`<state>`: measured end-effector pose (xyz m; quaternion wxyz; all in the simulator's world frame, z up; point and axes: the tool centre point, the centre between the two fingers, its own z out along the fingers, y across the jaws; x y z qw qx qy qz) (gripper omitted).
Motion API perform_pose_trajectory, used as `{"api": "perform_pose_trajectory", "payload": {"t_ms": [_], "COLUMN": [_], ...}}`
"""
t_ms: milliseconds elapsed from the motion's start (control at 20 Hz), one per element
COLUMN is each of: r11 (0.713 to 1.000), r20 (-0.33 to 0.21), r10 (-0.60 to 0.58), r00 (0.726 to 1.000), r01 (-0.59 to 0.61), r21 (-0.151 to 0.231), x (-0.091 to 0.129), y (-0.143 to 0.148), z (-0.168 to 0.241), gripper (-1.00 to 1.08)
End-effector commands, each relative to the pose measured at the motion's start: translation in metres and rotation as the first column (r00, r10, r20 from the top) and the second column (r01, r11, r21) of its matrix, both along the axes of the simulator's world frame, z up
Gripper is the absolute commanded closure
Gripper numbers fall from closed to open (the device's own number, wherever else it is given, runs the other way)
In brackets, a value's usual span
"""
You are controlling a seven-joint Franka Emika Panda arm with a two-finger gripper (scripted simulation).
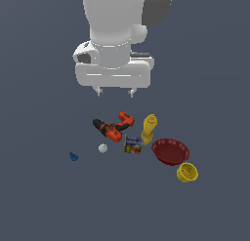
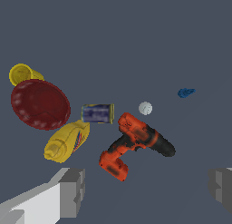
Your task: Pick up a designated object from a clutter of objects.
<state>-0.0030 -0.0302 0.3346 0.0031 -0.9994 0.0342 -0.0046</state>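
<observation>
The small yellow cup (image 1: 187, 172) (image 2: 22, 74) stands on the floor at the exterior view's right, just in front of the red bowl (image 1: 170, 151) (image 2: 40, 104). My gripper (image 1: 115, 92) (image 2: 147, 189) hangs open high above the clutter, over the orange-and-black power drill (image 1: 114, 127) (image 2: 136, 143), far from the cup. Nothing is between its fingers (image 2: 72, 191). A yellow bottle (image 1: 149, 128) (image 2: 67, 141) and a labelled can (image 1: 133, 144) (image 2: 98, 114) sit between the drill and the bowl.
A small white ball (image 1: 102, 148) (image 2: 145, 108) lies near the drill. A tiny blue piece (image 1: 73, 156) (image 2: 185, 92) rests apart at the exterior view's left. All stand on a dark grey floor.
</observation>
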Motion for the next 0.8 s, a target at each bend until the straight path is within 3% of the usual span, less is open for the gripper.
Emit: {"api": "perform_pose_trajectory", "payload": {"t_ms": [0,750], "r11": [1.0,1.0], "r20": [0.0,0.009], "r10": [0.0,0.011], "r00": [1.0,1.0], "r01": [0.0,-0.011], "r21": [0.0,-0.022], "x": [0.0,0.005], "y": [0.0,-0.001], "z": [0.0,0.011], "gripper": [-0.92,-0.92]}}
